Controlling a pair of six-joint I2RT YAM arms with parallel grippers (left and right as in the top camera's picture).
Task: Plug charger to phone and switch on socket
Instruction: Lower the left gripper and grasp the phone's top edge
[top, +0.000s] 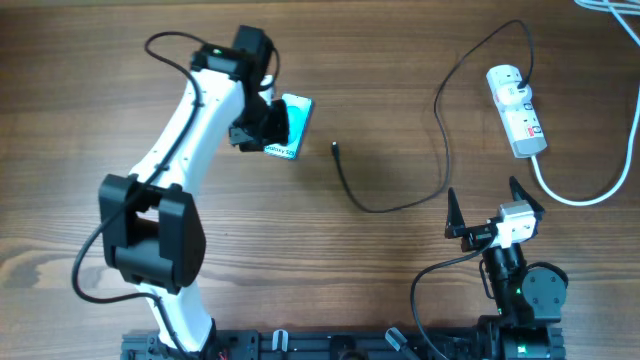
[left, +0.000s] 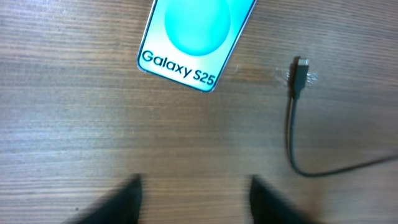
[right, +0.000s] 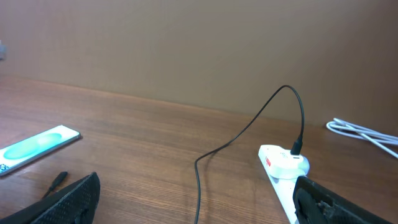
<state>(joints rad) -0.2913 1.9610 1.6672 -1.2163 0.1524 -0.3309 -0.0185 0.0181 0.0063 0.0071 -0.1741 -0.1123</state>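
Black charger plugged into socket; left end effector, right end effector open.

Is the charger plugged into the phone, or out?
Out. The charger lies with its metal tip on the table, apart from the phone, bare wood between them.

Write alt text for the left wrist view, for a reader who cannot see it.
The phone lies screen up on the wooden table, cyan, with Galaxy S25 readable. Right of it lies the charger, its metal tip unplugged, apart from the phone. At the bottom edge, the left gripper stands open and empty.
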